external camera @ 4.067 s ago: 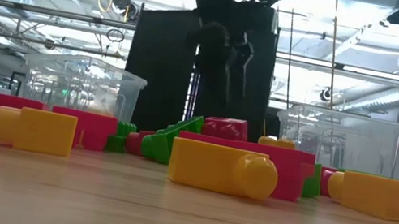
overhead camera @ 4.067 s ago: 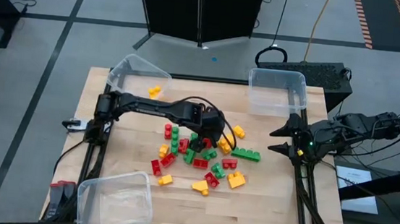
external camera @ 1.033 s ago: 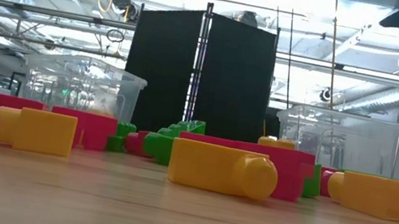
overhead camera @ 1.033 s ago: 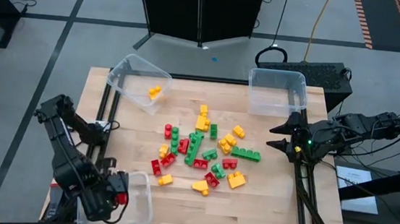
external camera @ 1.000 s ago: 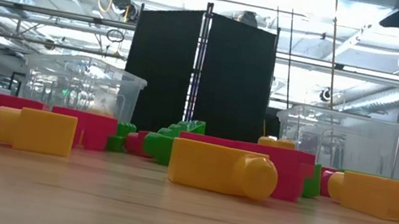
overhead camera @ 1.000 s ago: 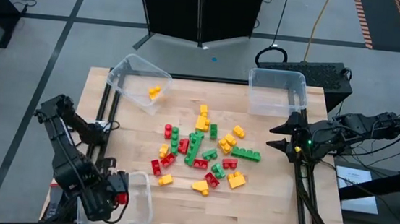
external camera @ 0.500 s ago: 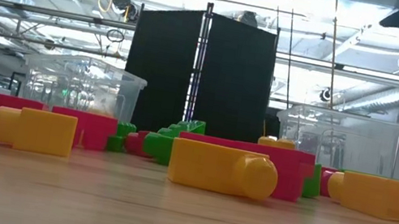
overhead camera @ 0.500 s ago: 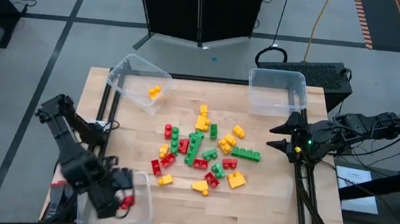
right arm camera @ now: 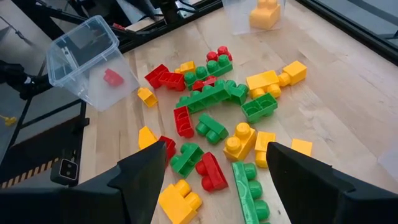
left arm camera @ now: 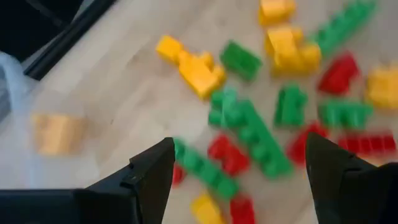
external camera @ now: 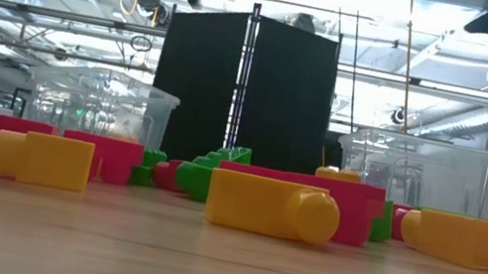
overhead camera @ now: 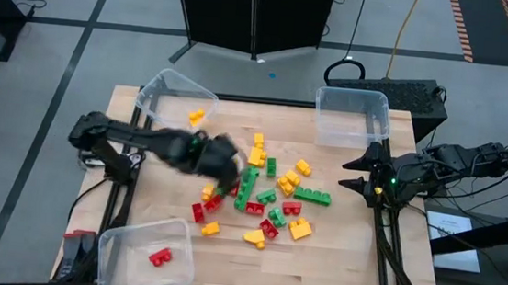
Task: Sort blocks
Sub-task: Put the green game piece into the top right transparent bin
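Observation:
Several red, yellow and green blocks lie loose in a pile on the middle of the wooden table; the left wrist view shows them from above. My left gripper hovers open over the pile's left side, its fingers wide apart with nothing between them, pointing steeply down. One red block lies on the floor of the near-left bin, and a yellow block lies in the far-left bin. My right gripper waits open at the table's right edge, its view looking over the pile.
Three clear bins stand on the table: far left, far right and near left. Bare wood lies along the near edge and right of the pile. A dark panel stands beyond the far edge.
My left gripper has let go of a red block over the near-left bin, and the block now lies on the bin's floor. The arm has then swung fast toward the table's far side and right, turning as it went, and now hangs over the pile's left side.

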Controlling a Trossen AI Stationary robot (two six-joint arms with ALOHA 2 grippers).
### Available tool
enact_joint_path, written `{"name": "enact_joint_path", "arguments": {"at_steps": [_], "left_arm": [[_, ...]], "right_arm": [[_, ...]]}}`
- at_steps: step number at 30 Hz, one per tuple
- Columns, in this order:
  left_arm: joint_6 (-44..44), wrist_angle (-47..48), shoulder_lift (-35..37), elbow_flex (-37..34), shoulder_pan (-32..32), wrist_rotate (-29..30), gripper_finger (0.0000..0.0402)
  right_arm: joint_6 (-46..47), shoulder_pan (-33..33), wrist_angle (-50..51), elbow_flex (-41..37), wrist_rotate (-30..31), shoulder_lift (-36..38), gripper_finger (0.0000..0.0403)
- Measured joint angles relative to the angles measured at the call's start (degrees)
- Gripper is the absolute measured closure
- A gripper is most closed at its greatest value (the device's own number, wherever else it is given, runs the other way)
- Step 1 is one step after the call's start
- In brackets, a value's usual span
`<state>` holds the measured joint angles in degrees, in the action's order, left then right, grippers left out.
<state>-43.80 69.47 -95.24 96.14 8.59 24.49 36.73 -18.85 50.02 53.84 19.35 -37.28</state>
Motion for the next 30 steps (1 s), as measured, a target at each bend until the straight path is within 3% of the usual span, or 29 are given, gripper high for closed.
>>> {"name": "enact_joint_path", "arguments": {"at_steps": [6, 15, 23, 30], "left_arm": [[-3.42, -2.57, -7.86, 0.01, -6.18, -0.16, 0.0146], [-8.24, -2.7, -19.95, -0.02, -5.42, -2.06, 0.0146], [-11.42, -4.73, -23.19, 0.0, -4.18, -3.7, 0.0146], [-14.3, -9.05, -23.19, 0.0, -4.06, -9.87, 0.0146]], "right_arm": [[0.09, 0.0, 0.02, 0.0, 0.0, -0.02, 0.0131], [0.09, 0.0, 0.02, 0.0, 0.0, -0.02, 0.0131], [0.09, 0.0, 0.02, 0.0, 0.01, -0.01, 0.0131], [0.55, -0.01, 0.0, 0.0, 0.0, -0.02, 0.0131]]}}
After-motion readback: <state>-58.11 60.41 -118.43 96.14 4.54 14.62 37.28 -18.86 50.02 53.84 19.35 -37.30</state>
